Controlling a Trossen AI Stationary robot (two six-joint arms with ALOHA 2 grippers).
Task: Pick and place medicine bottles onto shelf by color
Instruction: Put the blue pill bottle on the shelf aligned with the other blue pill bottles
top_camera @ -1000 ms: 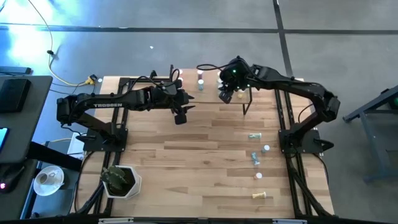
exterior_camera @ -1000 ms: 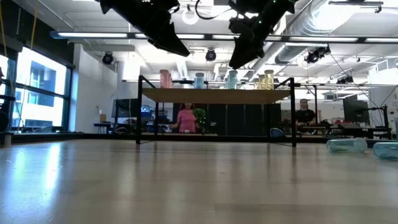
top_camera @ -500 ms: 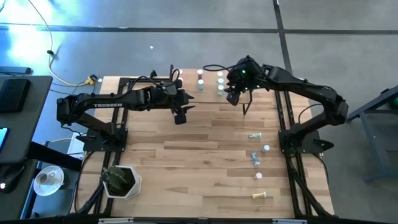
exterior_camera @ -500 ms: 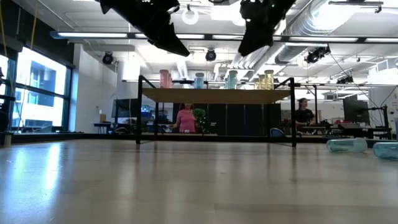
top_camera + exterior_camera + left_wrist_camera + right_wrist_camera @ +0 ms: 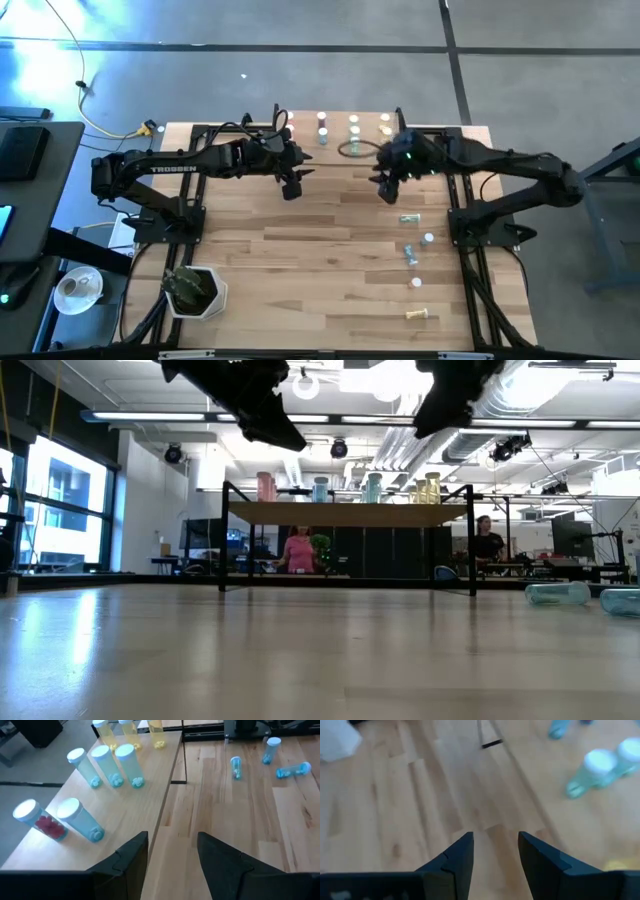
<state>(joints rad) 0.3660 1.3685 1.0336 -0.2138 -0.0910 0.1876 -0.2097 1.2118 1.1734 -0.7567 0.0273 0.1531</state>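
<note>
High view: The left gripper (image 5: 291, 187) hangs over the butcher-block wooden desk (image 5: 300, 270), just in front of the small raised light-wood shelf on thin black legs (image 5: 340, 135) at the desk's far edge. The right gripper (image 5: 387, 192) hangs over the desk just off the shelf's right front leg. Small white-capped medicine bottles (image 5: 353, 125) stand in several rows on the shelf. More bottles lie scattered on the desk's right side, among them a pale yellow-green lying bottle (image 5: 410, 218) and a yellow lying bottle (image 5: 420, 316) near the front edge. A white pot with a green plant (image 5: 192, 290) sits at the front left.

Low view: Both arms hang above the shelf (image 5: 345, 512), well clear of the desk. Pink, blue and yellow bottles stand upright on the shelf. Two clear blue bottles (image 5: 556, 593) lie on the desk at the right. People show in the room behind.

Left wrist view: The left gripper (image 5: 172, 857) has its jaws apart, with nothing between them and touching nothing. Beyond them, red, blue and yellow bottles (image 5: 107, 765) stand on the shelf (image 5: 150, 785). Three blue bottles (image 5: 293, 769) are on the desk farther off.

Right wrist view: The right gripper (image 5: 495, 855) has its jaws apart and empty, above bare desk boards (image 5: 420, 795). Pale green white-capped bottles stand on the shelf beyond them.
</note>
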